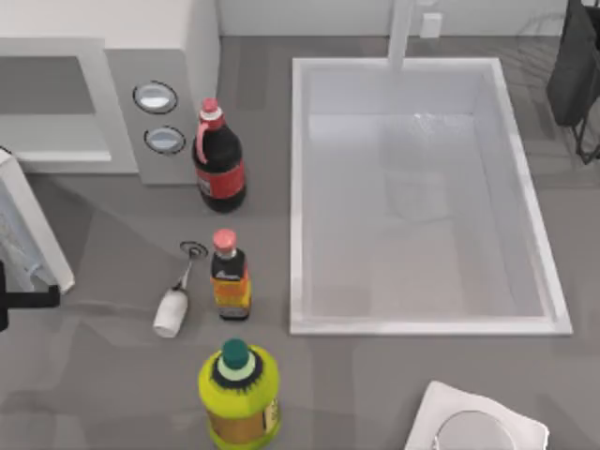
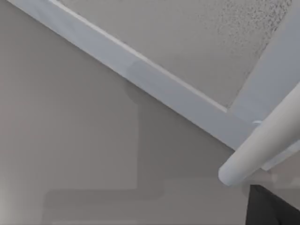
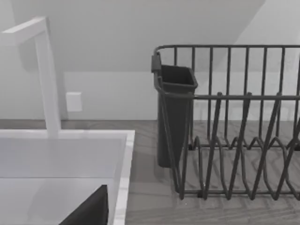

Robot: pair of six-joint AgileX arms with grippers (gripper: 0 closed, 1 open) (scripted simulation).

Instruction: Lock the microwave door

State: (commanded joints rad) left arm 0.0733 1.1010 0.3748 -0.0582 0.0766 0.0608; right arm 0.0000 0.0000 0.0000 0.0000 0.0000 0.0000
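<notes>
From above, my left gripper (image 1: 14, 300) sits at the table's left edge, just below the door (image 1: 26, 225), which stands swung out from the microwave (image 1: 112, 103); I can't tell how wide my fingers are. To do this well I'd press flat on the door's outer face and sweep it toward the cavity until it seats. Left wrist: the door's white frame (image 2: 154, 84) right ahead, close. Right wrist: sink (image 3: 70, 159) and rack (image 3: 229, 122); that arm is parked.

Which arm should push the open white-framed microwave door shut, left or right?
Left. Its dark gripper sits beside the open white-framed microwave door at the table's left edge. The right arm would probably have to cross the white rectangular sink.
</notes>
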